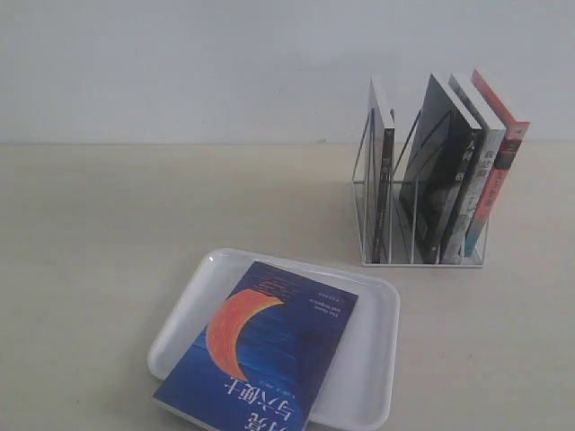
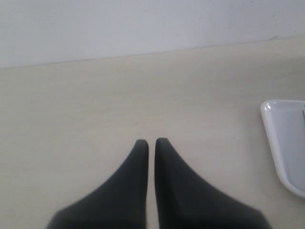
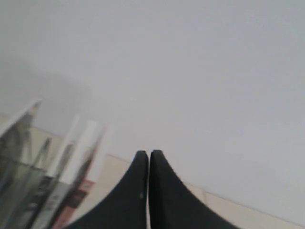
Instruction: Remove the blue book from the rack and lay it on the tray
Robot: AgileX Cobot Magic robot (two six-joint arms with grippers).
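Observation:
The blue book (image 1: 260, 350), with its orange-red crescent facing up, lies flat on the white tray (image 1: 373, 359) at the near middle of the table, its near corner reaching over the tray's front rim. The white wire rack (image 1: 422, 224) stands behind and to the right, holding several upright books. No arm shows in the exterior view. My left gripper (image 2: 151, 142) is shut with nothing in it, low over bare table, with a corner of the tray (image 2: 286, 143) off to one side. My right gripper (image 3: 149, 153) is shut and empty, with blurred book tops (image 3: 57, 171) close by.
In the rack stand a dark book (image 1: 383, 171) in one slot and a dark grey-black, a pale and a red-spined book (image 1: 503, 171) in others. A white wall rises behind the beige table (image 1: 108, 233).

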